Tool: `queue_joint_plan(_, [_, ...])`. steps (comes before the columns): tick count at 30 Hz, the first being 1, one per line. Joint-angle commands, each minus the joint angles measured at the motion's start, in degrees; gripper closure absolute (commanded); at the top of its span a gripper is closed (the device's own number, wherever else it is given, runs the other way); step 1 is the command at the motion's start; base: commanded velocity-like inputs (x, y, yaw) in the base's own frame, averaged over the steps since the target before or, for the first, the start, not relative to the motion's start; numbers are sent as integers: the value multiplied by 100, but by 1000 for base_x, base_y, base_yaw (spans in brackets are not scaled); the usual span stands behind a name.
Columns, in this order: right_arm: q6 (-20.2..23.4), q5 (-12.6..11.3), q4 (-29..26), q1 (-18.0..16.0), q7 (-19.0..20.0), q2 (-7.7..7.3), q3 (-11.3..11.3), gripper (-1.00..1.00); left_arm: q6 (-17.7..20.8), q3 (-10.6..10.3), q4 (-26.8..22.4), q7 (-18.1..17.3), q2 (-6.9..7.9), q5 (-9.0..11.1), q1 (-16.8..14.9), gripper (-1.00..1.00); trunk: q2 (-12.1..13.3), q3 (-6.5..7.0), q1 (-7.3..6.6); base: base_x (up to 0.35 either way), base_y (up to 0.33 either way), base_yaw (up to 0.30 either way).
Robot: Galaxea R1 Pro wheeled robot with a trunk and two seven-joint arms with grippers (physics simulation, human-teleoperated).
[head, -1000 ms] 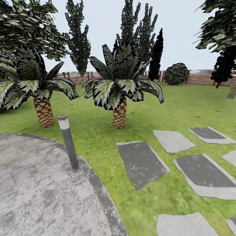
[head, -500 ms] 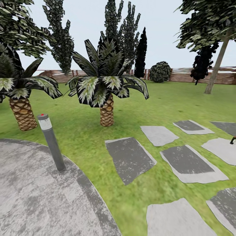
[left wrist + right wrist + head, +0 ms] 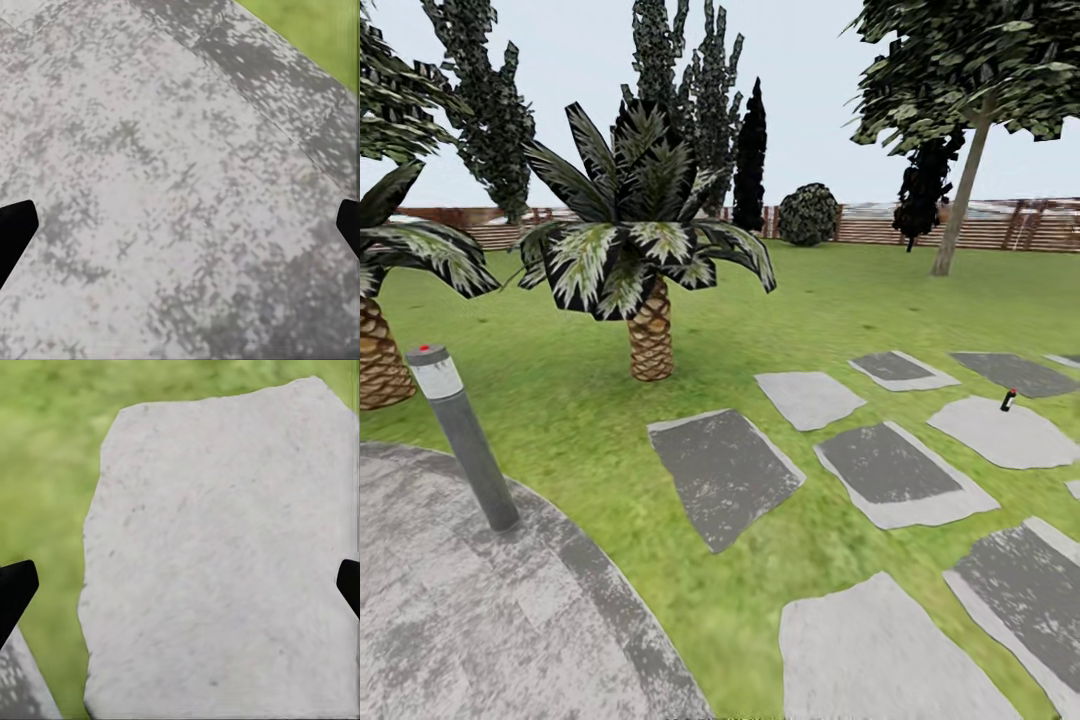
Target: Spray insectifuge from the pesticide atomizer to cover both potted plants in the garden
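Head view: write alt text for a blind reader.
A green lawn with grey stepping stones, a small dark red-tipped object standing on one at right. A palm stands mid-lawn; a grey bollard edges a paved round; a slat fence runs behind.

A small dark object with a red tip (image 3: 1008, 400), possibly the atomizer, stands tilted on a pale stepping stone (image 3: 1000, 432). Around it spreads the garden lawn (image 3: 830, 300).
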Motion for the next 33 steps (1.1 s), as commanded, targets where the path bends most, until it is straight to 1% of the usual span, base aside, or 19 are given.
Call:
queue_joint_plan(1, [-18,0,5,-4,-2,1,-2,-100,-23,7,3,-1,0,-2,-2,-100,-4,-13,0,0,0,-217])
queue_joint_plan(15, [-18,0,-11,-4,1,1,-2,-100,-34,3,3,-1,6,-2,-2,-100,-4,-105,0,14,0,-217])
queue_joint_plan(22, [-18,0,-12,-4,0,1,-2,-100,-35,10,3,-1,10,-3,-2,-100,-4,-150,0,274,-35,-218])
queue_joint_plan(33, [-18,0,-13,-4,3,1,-2,-100,-26,12,3,-1,18,-2,-2,-100,-4,-200,0,313,-118,-259])
